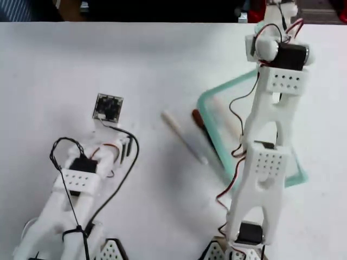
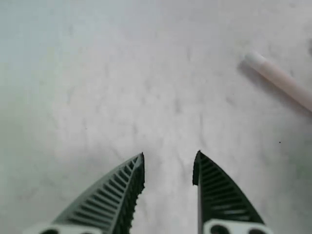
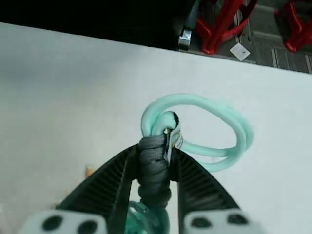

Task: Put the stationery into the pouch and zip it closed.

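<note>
A clear pouch with a teal rim (image 1: 207,127) lies at the right of the white table, partly under the right arm (image 1: 265,162). A brown pen (image 1: 198,119) lies at its open edge, and a pale pen (image 1: 225,116) shows through the pouch. A white pen (image 1: 184,138) (image 2: 280,78) rests on the table just left of the pouch. At the pouch's far end my right gripper (image 3: 153,146) is shut on the dark braided zipper pull (image 3: 155,165), which carries a teal cord loop (image 3: 195,99). My left gripper (image 2: 169,156) is open over bare table, left of the white pen.
The table's far edge (image 3: 97,39) runs close behind the right gripper, with red chair legs (image 3: 219,24) on the floor beyond it. A black cable (image 1: 127,168) loops beside the left arm. Bare tabletop stretches across the far left.
</note>
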Controlling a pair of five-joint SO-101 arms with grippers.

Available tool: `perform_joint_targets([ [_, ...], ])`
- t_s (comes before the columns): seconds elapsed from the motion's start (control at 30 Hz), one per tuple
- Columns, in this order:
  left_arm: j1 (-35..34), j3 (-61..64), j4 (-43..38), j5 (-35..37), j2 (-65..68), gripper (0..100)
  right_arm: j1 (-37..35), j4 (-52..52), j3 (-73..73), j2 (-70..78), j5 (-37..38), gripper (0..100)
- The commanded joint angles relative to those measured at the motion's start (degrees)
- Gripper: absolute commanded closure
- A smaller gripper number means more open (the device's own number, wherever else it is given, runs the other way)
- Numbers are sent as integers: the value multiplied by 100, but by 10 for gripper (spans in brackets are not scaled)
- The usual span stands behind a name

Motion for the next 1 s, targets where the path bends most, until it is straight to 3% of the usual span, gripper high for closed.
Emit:
perform_joint_targets([
  [0.0,382,-273,149,-26,-48,823,-180,119,-246,-1077,9,981],
  [0.1,593,-519,686,-299,-48,823,-189,127,-237,-1587,9,981],
  [0.27,637,-1415,2031,-70,-198,823,-312,136,-70,-2598,-352,981],
  [0.47,1147,-1846,3095,-62,-2123,782,-725,110,1336,-4198,-440,981],
  [0.73,1121,-1873,3701,-88,-5596,742,-1692,84,2251,-5763,-440,981],
  [0.97,1024,-1433,4149,-273,-6246,722,-2949,75,3253,-6387,-475,981],
])
